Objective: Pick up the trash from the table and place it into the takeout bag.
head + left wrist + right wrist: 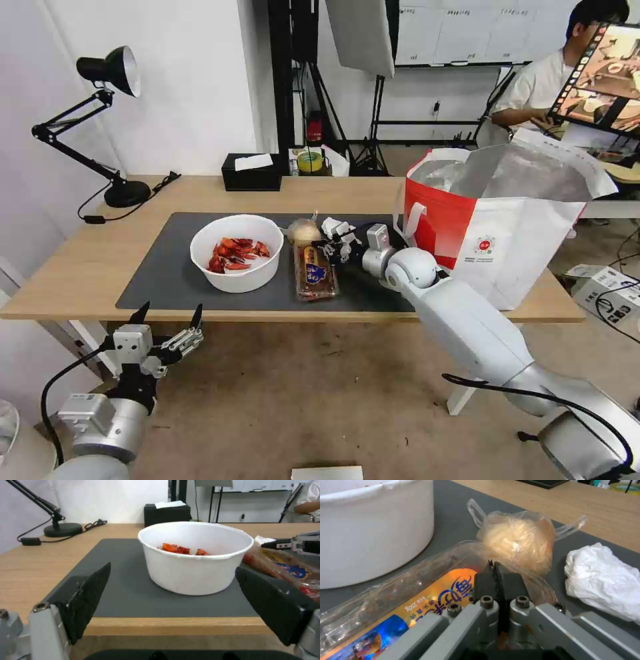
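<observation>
Long wooden table (200,193) with a dark grey mat (173,267) on top. Black lamp (107,73) at the far left corner, black tissue box (251,173) at the back edge.

On the mat, a white round bowl (237,253) with red crayfish shells (237,255) heaped at the bottom, well below the rim. Just beside it, a clear plastic tray (315,272) with a bright label on its lid and something reddish-brown inside. Past the far end of the tray, a small tan knotted bag (304,231) with something round and pale in it. Near that, a crumpled white tissue (603,580) lying on the mat.

At the right end of the table, a big red-and-white takeout bag (493,233), standing open, shiny silver inside. Cannot tell what is in it.

Right gripper (495,566) low over the tray lid, right by the tan bag, fingers pressed together with nothing between them.

Left gripper (167,313) off the table, below the near edge, pointing at the bowl, fingers spread wide and holding nothing.
</observation>
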{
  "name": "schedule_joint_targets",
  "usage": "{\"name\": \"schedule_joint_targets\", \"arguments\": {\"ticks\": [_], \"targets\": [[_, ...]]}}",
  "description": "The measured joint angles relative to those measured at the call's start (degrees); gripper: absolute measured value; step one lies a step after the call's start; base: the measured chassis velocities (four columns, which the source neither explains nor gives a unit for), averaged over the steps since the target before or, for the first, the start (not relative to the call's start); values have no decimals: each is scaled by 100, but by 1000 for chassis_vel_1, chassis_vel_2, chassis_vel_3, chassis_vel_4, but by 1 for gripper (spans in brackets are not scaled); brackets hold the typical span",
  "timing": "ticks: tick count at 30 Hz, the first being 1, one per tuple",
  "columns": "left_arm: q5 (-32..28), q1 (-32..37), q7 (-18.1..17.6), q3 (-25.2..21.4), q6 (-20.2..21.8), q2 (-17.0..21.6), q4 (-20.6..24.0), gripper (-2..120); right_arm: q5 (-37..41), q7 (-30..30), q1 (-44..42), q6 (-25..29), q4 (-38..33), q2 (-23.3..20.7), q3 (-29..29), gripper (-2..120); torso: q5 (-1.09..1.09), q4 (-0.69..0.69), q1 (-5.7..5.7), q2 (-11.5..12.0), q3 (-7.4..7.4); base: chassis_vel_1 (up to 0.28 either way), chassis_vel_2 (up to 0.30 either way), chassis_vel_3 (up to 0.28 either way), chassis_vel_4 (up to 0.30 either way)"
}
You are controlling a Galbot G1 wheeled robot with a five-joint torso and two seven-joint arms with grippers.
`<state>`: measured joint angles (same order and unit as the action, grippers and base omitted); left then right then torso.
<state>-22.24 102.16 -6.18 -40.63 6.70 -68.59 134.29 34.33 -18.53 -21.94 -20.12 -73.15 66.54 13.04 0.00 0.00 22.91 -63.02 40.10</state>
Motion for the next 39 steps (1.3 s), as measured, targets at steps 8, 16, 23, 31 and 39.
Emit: {"name": "schedule_joint_targets", "arguments": {"ticks": [8,16,23,31,39], "targets": [[-38,-19,13,64,-4,44,69,100,209,57,39,-96,-183,-135,28,0,0,0,0,0,0,0,0,0,0],[-596,-224,62,237,-70,215,91,100,512,169,8,-186,-669,-396,8,0,0,0,0,0,0,0,0,0,0],[-1913,-734,330,455,91,662,109,100,599,278,22,-197,-800,-446,1,0,0,0,0,0,0,0,0,0,0],[-4413,-1302,496,780,830,1190,248,100,610,365,65,-133,-757,-343,9,0,-1,0,0,0,0,0,0,0,0],[-6052,-1990,604,930,1338,1649,-144,100,601,382,126,-124,-588,-140,55,0,-1,0,1,0,1,0,0,0,0]]}}
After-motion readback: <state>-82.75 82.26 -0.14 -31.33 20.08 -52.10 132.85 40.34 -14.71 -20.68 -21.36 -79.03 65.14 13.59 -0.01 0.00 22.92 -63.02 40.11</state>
